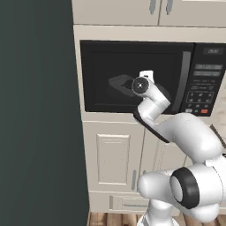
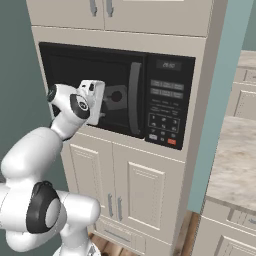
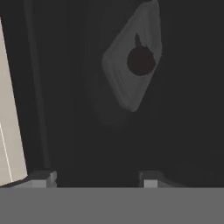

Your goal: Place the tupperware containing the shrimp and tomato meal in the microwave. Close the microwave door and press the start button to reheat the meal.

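Gripper (image 3: 95,178) empty, fingers parted, close against the shut microwave door (image 1: 132,75), tupperware (image 3: 133,61) with tomato (image 3: 141,61) seen dim behind the window inside the microwave (image 2: 120,95); next, shift right to the red start button (image 2: 172,142), press squarely.

My arm (image 1: 190,137) is glossy white, built of rounded segments with black rings at the joints; a round grey cap marks my wrist, and my fingers (image 3: 151,178) are small, dark grey.
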Motion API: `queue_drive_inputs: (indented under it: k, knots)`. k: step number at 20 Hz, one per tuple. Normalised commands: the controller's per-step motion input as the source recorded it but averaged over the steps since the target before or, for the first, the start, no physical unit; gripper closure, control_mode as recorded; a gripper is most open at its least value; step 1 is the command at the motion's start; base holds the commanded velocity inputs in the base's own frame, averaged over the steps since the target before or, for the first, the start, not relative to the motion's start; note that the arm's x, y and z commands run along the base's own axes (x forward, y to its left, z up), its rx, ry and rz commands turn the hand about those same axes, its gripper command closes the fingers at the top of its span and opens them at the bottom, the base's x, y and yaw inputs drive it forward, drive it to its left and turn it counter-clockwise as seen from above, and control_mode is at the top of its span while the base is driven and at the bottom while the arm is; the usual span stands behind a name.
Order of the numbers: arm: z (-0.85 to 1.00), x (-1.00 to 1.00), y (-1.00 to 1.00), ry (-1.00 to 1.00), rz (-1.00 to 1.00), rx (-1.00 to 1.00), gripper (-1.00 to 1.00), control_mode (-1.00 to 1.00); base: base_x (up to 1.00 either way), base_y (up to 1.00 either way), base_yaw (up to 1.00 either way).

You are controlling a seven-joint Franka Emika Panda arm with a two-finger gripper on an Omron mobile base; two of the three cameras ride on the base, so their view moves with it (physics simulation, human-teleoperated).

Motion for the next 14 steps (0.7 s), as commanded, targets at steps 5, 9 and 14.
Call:
queue_drive_inputs:
  k: [5,9,14]
  knots:
    - [0.00,0.67,-0.20,0.00,0.10,0.07,-1.00,-1.00,0.00,0.00,0.00]
    - [0.00,0.13,-0.15,0.00,0.08,0.03,-1.00,-1.00,0.00,0.00,0.00]
    - [0.20,-0.49,0.00,0.00,0.04,0.00,-1.00,-1.00,0.00,0.00,0.00]
